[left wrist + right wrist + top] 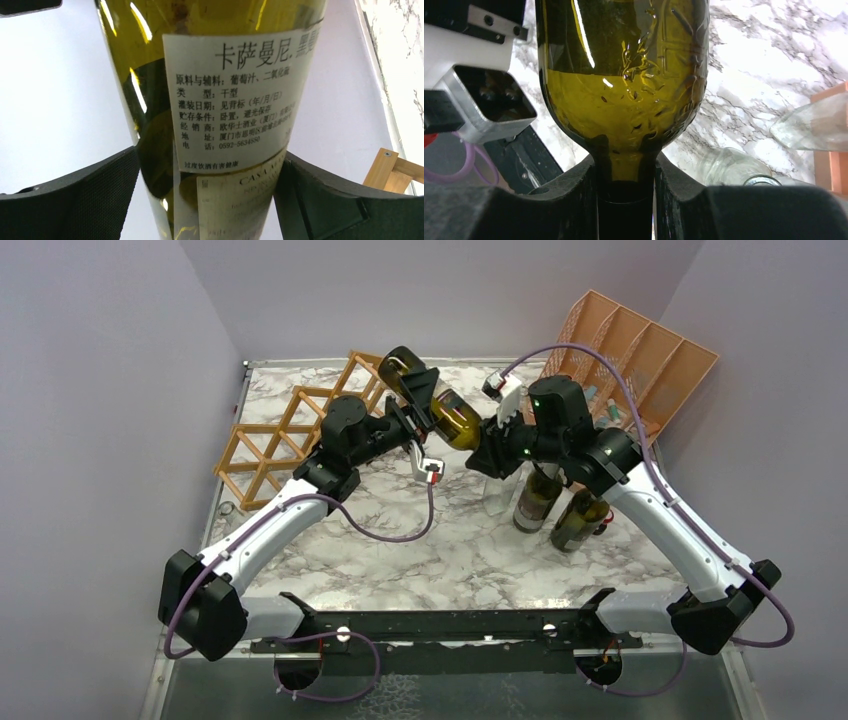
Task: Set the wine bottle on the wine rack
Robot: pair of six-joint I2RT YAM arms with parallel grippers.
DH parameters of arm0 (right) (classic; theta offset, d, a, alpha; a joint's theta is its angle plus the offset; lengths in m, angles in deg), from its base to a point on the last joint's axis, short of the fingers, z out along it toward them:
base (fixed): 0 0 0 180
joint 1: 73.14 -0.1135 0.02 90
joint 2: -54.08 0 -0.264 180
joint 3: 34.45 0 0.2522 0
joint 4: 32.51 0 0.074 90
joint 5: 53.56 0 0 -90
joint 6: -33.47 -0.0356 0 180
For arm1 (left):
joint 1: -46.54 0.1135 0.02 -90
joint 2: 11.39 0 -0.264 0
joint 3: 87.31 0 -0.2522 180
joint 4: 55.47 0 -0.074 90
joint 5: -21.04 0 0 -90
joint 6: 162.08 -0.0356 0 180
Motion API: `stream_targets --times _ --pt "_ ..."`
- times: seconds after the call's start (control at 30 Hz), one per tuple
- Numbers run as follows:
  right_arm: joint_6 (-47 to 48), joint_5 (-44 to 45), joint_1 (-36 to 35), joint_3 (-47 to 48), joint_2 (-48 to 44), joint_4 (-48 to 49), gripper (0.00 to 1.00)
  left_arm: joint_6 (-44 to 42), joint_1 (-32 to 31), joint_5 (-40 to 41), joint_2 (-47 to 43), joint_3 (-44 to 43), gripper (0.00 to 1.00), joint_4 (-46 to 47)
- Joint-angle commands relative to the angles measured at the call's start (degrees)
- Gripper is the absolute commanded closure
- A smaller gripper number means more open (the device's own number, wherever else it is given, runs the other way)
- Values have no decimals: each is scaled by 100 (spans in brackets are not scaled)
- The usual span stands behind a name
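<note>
Two right fingers [684, 197] clamp the neck of the olive-green glass wine bottle [624, 100], held tilted above the marble tabletop [450, 550]; left fingers [75, 195] flank its body, gripping or loose I cannot tell. Placement in the tan wooden lattice wine rack [300, 393] remains.

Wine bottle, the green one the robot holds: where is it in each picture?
Top external: wine bottle upper middle, up in the air.
Left wrist: wine bottle fills the centre, label facing, between the jaws.
Right wrist: wine bottle centre, neck in the jaws.
Shared landmark: marble table.
</note>
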Motion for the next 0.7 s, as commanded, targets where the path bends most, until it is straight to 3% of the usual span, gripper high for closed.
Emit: stream_targets --times 0.0,0.3,0.43,0.67 --pt "-409 961 6 137 -289 1096 99 44 -59 254 -180 122 1 470" --pt "-617 1351 4 66 -316 1203 99 1352 -150 339 -402 246 1 715" --pt "-515 1097 4 -79 -308 1151 99 3071 -178 677 -732 287 2 829" --pt "-339 376 4 -449 -115 1266 99 6214 -172 2511 -1516 656 1 1426"
